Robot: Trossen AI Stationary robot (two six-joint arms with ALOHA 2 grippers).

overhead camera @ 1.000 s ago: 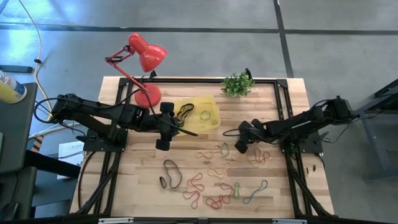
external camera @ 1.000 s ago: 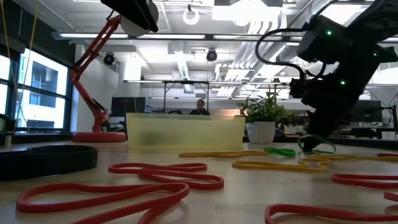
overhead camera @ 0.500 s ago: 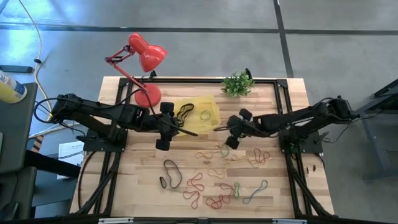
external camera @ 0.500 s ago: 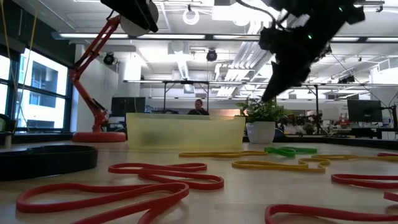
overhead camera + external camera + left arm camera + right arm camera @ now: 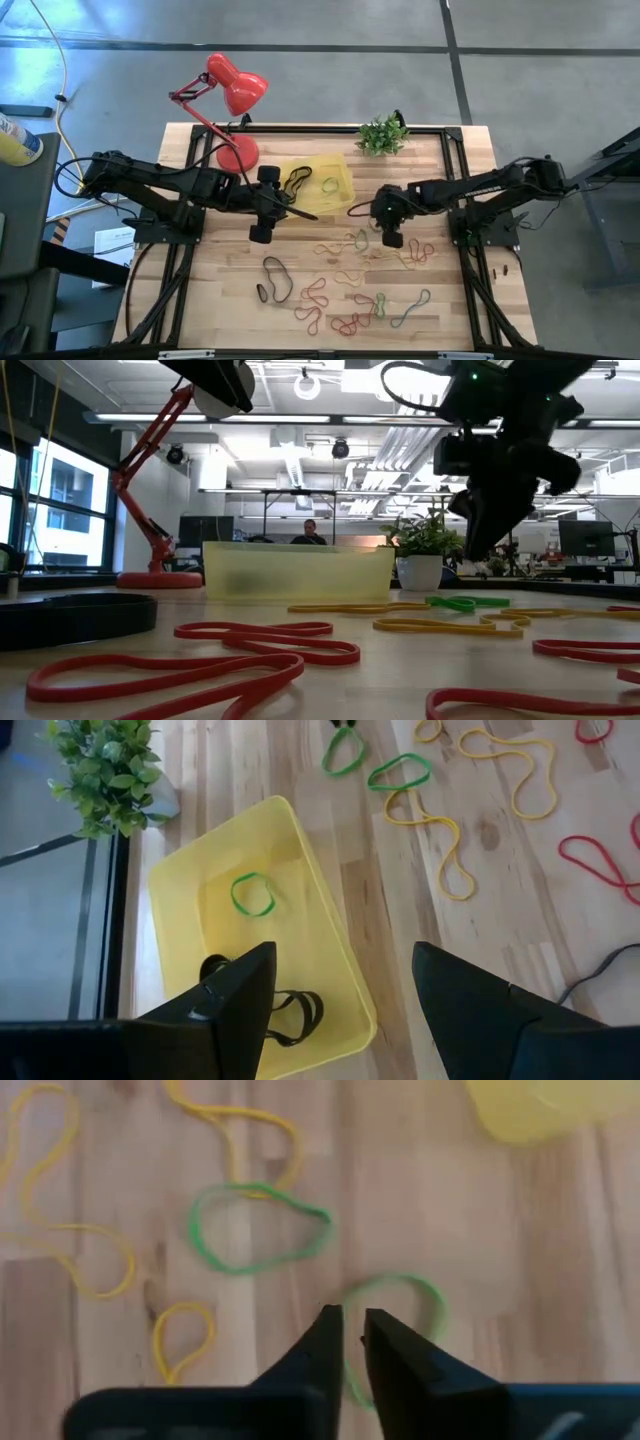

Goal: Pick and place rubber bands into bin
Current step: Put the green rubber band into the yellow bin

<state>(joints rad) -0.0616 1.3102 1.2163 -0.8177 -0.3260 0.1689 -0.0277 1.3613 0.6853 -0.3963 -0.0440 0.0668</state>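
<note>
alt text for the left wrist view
A yellow bin on a wooden table holds one green rubber band and a black rubber band. The left gripper hovers above it, fingers open; loose bands and a potted plant lie beyond.

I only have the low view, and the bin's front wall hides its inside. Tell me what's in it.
Observer: Two bands lie in the bin: a green band and a black band.
Operator: Now give me the right hand's state. I see only its dark bulk.
Observer: The right hand has its fingers almost closed with nothing visible between them. It is above a green loop lying on the table.
Operator: Report the left hand too.
Observer: The left hand is open, hovering at the bin's edge.
</note>
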